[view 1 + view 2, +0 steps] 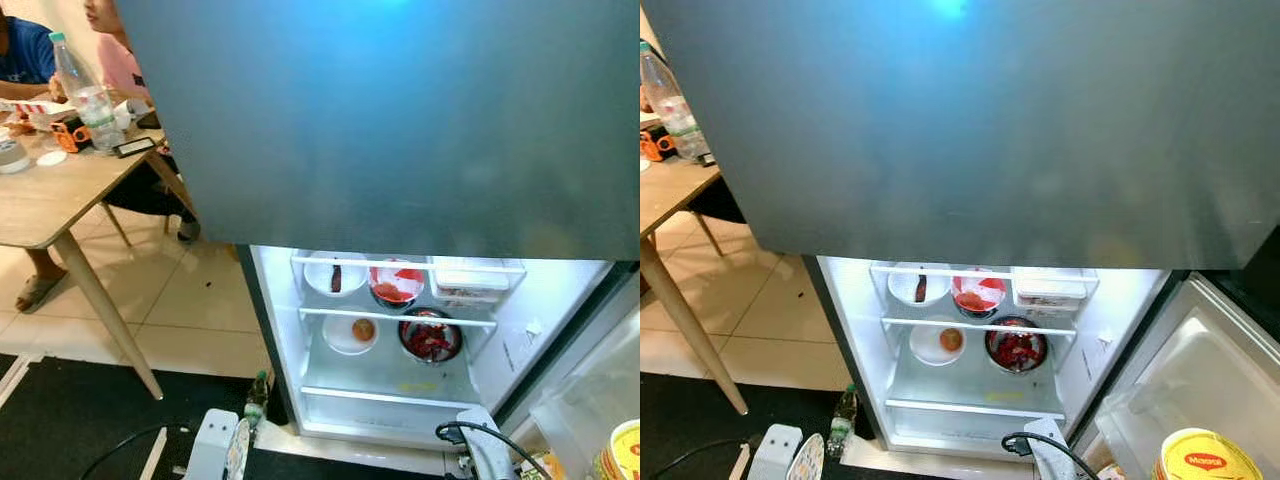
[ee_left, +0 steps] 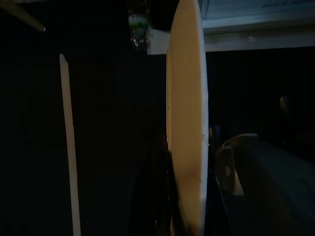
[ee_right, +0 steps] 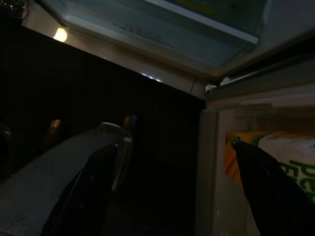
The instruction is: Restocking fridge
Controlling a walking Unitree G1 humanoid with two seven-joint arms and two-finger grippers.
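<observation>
In the left wrist view the left gripper (image 2: 189, 216) is clenched on a white plate (image 2: 186, 123), held edge-on between its black fingers (image 2: 152, 196); the plate rises up the middle of that dark frame toward a small green-labelled bottle (image 2: 138, 24) at the top. In the left eye view the same plate appears as a thin sliver at the bottom edge (image 1: 238, 450), beside the silver left arm (image 1: 208, 445), with the bottle (image 1: 257, 398) standing on the floor just above it, near the fridge's lower left corner.

The right gripper (image 3: 167, 196) has its jaws released, the two black fingers well apart at lower left and lower right of the right wrist view. Past them that view shows the lit bottom edge of the fridge and a yellow-and-green package (image 3: 275, 152) at right. The head views give the right arm (image 1: 485, 450) at the bottom edge, trailing a black cable.

The fridge (image 1: 400, 340) is open in the lower centre, its grey upper door filling the top. On the upper shelf sit a white bowl (image 1: 334, 274), a bowl of red food (image 1: 396, 284) and a white box (image 1: 470, 280); below, a plate with an orange item (image 1: 352, 332) and a dark bowl of red food (image 1: 430, 338). The right eye view adds a yellow-lidded jar (image 1: 1205, 458) in the door at lower right. At upper left, a wooden table (image 1: 50, 200) carries a water bottle (image 1: 85, 90), with people seated behind.
</observation>
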